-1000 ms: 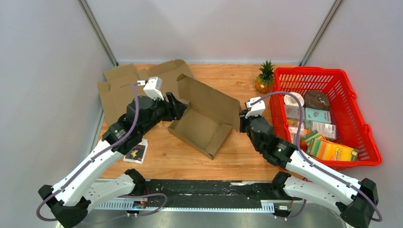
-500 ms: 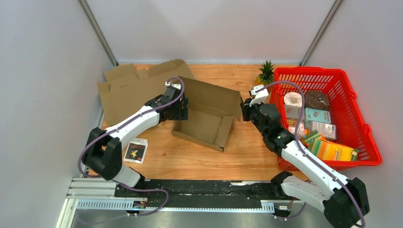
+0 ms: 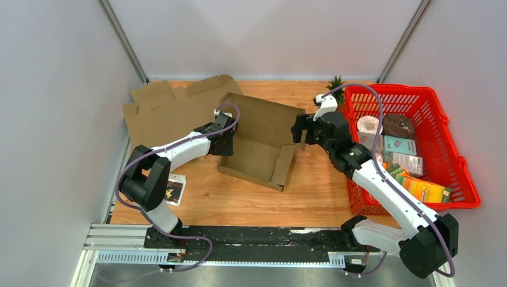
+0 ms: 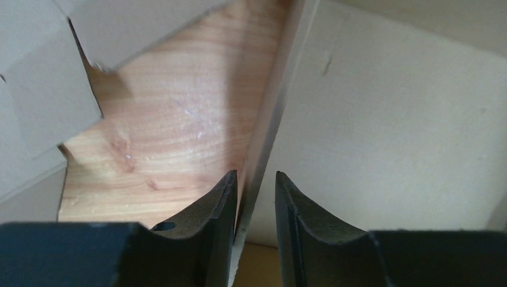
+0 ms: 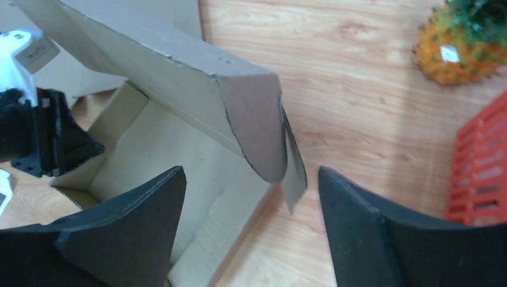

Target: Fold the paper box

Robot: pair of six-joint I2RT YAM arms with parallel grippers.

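With the box (image 3: pixel 254 156) just swung nearer square, left gripper (image 4: pixel 256 176) is closing on its wall (image 4: pixel 270 113) while right gripper (image 5: pixel 251 173), wide open, is straddling the flap (image 5: pixel 254 119).

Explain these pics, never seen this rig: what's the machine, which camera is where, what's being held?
Two robot arms are bolted at the table's near edge, each ending in a two-finger pincer. The wide picture comes from a fixed camera above and behind them. The other two come from a camera on each wrist, looking along its own fingers. On the table: a half-folded paper box, flat cardboard, a small card, a pineapple and a red basket of groceries. The left pincer is closing on the box's left wall. The right pincer is open, holding nothing, its fingers either side of the raised lid's corner flap.
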